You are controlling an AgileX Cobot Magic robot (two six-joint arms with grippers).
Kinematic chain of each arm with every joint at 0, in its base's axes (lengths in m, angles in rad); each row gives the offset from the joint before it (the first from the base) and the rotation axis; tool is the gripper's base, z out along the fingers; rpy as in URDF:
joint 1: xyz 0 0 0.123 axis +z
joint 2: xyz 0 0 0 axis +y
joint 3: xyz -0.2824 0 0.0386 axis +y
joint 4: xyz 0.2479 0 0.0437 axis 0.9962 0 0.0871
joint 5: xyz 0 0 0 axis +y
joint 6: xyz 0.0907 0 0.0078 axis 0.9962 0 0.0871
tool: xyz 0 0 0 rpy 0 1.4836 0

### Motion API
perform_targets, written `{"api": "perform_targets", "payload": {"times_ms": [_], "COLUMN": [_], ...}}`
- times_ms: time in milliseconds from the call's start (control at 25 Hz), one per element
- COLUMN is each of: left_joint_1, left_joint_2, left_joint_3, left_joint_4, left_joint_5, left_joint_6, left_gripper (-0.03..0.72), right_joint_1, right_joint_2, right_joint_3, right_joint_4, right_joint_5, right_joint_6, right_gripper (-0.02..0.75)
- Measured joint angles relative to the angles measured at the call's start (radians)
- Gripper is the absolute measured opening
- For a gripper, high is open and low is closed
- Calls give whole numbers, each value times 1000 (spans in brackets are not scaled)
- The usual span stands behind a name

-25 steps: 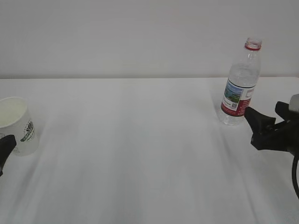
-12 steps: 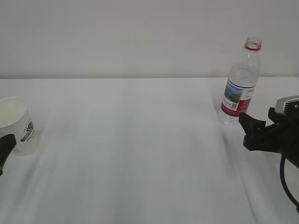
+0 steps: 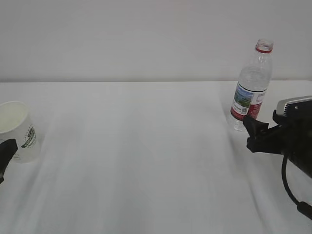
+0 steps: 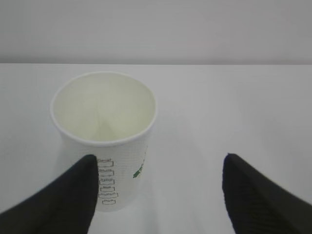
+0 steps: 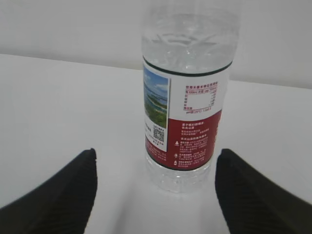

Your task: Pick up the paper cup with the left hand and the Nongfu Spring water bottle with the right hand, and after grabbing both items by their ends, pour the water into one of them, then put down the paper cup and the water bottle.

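Exterior view: over the last second the right hand [image 3: 257, 132] has slid in from the right edge toward the bottle [image 3: 252, 87], its near tip now overlapping the bottle's base; the grab looks close but not made. The left hand [image 3: 6, 153] has not moved, low beside the cup [image 3: 18, 131] at the table's [image 3: 146, 161] left edge.

Left wrist view: fingers [image 4: 58, 197] spread apart, the cup [image 4: 105, 136] standing upright, off-centre by the left one, apparently untouched.

Right wrist view: fingers [image 5: 53, 195] wide apart, the bottle [image 5: 187, 92] upright and off-centre, nearer the right one, not gripped.
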Motion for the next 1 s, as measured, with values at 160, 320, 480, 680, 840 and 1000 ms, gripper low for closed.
{"api": "perform_targets", "payload": {"times_ms": [160, 320, 480, 680, 840, 1000], "left_joint_1": [0, 0, 0, 0, 0, 0], "left_joint_2": [16, 41, 69, 109, 142, 170], "left_joint_3": [0, 0, 0, 0, 0, 0], "left_joint_4": [0, 0, 2, -4, -45, -71], "left_joint_5": [-11, -11, -34, -47, -48, -48], "left_joint_6": [0, 0, 0, -2, -2, -2], "left_gripper": [577, 577, 577, 577, 577, 577], "right_joint_1": [0, 0, 0, 0, 0, 0], "right_joint_2": [34, 55, 57, 59, 68, 99], "right_joint_3": [-31, -54, -73, -96, -110, -129], "right_joint_4": [2, 8, 32, 56, 60, 60], "right_joint_5": [0, 0, 0, 0, -2, -4], "right_joint_6": [0, 0, 0, -2, -2, -2], "right_gripper": [568, 568, 568, 568, 568, 568]}}
